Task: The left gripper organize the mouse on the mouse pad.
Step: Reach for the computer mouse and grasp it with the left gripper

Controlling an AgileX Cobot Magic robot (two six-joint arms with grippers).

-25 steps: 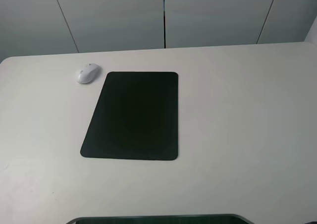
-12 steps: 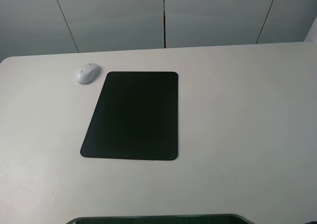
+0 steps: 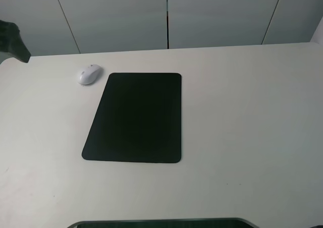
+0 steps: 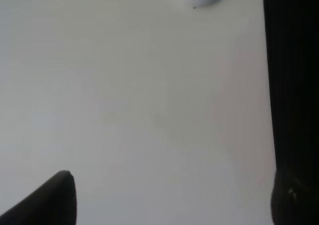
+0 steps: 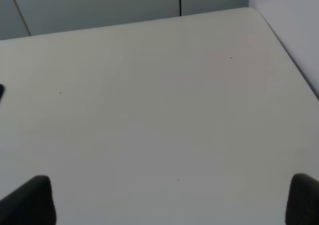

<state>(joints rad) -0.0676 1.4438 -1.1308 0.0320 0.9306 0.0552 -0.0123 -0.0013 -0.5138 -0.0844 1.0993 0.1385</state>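
mouse (image 3: 89, 74): upper left of frame, just beside mouse pad (image 3: 135, 118), off it
left gripper (image 4: 172, 185): fingers apart, empty, short of mouse
right gripper (image 5: 167, 195): fingers apart
progress: none; grasp and place pending

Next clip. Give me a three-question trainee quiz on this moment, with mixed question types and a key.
1. Fill in: in the exterior high view, the mouse lies just off the mouse pad's far ____ corner.
2. True or false: the left gripper is touching the mouse.
3. Multiple choice: the right gripper is A) open with nothing between its fingers, B) shut on the mouse, C) resting on the mouse pad.
Key: 1 left; 2 false; 3 A.
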